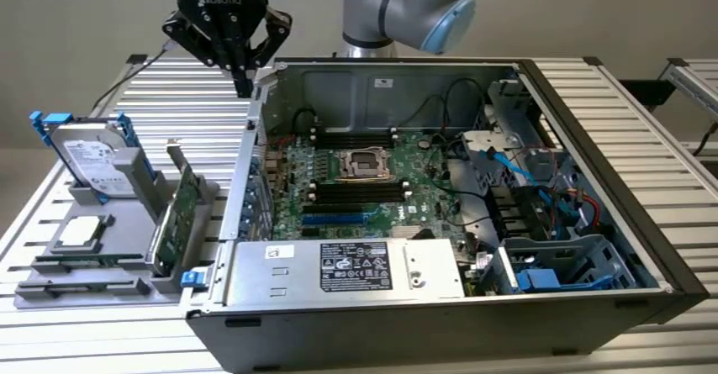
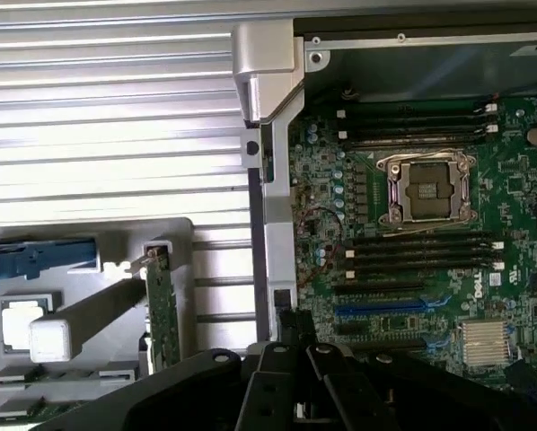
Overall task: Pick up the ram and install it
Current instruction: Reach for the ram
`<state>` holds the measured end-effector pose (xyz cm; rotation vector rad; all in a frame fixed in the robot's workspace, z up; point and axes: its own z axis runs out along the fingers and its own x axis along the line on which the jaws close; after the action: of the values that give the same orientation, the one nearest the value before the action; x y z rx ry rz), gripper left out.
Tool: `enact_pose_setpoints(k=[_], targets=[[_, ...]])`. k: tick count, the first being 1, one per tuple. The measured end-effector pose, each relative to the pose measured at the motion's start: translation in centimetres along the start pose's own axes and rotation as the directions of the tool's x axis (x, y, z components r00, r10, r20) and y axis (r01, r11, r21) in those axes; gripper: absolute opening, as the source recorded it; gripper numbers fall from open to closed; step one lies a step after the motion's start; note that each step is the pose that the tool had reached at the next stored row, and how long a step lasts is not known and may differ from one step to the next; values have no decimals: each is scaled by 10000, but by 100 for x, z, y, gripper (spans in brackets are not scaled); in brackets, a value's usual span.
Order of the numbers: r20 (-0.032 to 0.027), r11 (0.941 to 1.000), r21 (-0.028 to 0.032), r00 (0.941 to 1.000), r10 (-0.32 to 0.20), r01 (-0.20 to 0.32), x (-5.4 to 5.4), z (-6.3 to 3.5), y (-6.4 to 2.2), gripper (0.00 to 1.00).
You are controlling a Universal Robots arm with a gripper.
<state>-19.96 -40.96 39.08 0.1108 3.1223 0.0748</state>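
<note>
Nearest, on the worktop [image 1: 90, 340], a grey holder [image 1: 124, 223] carries the ram [image 1: 90, 262], which seems to lie low in a front slot near a taller upright card [image 1: 174, 214]. Beyond it, the open computer case [image 1: 393, 340] shows black memory slots [image 1: 356, 191]. Farthest, my gripper [image 1: 244, 84] hangs closed and empty above the case wall, well apart from the ram. I judge a good pick needs a square, mid-length grasp, clear of that card.

The arm [image 1: 409, 4] had rounded silver-grey joints with light blue caps. Its gripper [image 1: 244, 88] was black, marked ROBOTIQ in white lettering, with jointed black fingers [image 1: 238, 67] tapering to a narrow tip.
</note>
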Motion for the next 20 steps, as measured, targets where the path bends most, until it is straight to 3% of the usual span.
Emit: enact_pose_setpoints(k=[20], targets=[[0, 10000, 0, 10000, -1, 1, 853, 7, -467, 11]])
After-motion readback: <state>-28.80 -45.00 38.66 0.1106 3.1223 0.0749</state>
